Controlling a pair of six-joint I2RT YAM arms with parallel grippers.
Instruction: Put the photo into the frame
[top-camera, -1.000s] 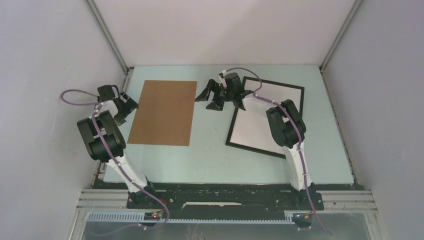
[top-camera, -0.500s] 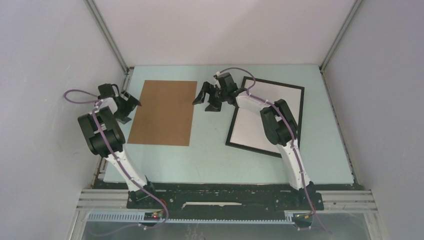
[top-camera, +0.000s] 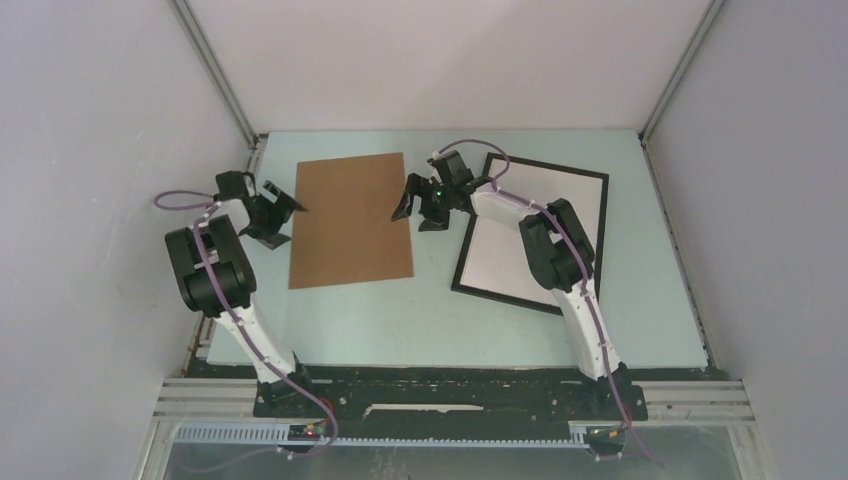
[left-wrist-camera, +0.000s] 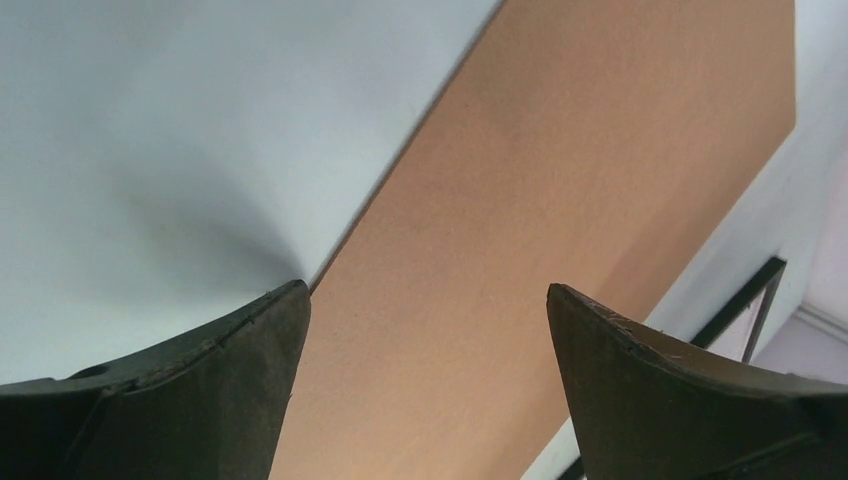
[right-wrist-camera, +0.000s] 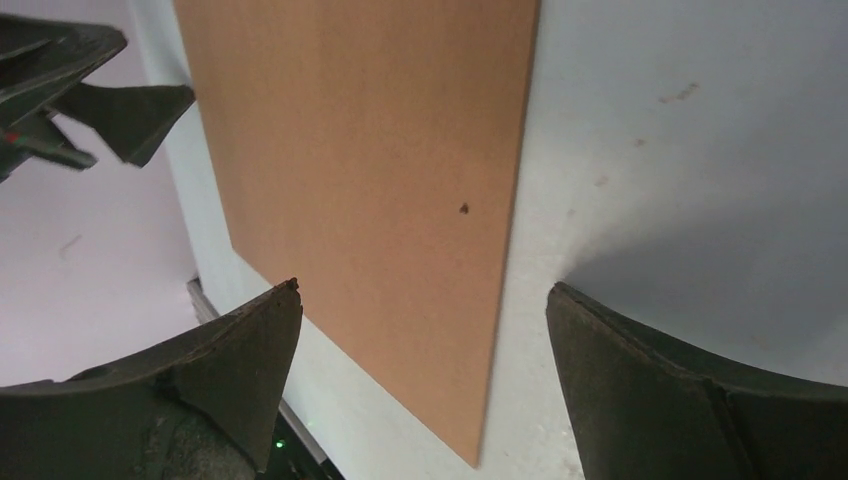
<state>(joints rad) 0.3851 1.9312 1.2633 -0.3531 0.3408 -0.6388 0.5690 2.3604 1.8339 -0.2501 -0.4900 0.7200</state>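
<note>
**Desk:** What does the top view show?

**Stringer:** Two arms flank a brown cardboard board (top-camera: 350, 220) lying flat on the pale table (top-camera: 440, 320). The left gripper (top-camera: 288, 222) sits at the board's left edge and the right gripper (top-camera: 412, 215) just off its right edge. Both have their fingers spread wide and hold nothing.

**Desk:** And the photo?

**Stringer:** It appears in no view, and whether it lies under the board cannot be told. The black frame (top-camera: 560, 168) rests well right of the board, with a white mat sheet (top-camera: 500, 260) inside it, partly behind the right arm.

**Desk:** So what is the step?

**Stringer:** Most likely pushing the board with open grippers, sliding and turning it flat on the table. The left wrist view puts the board's edge right at one fingertip, with the left gripper (left-wrist-camera: 428, 300) straddling it. To lift the board, each gripper probably needs one finger slid under a thin edge. The two should close together and lift level, so the sheet neither bends nor skates toward the frame.
</note>
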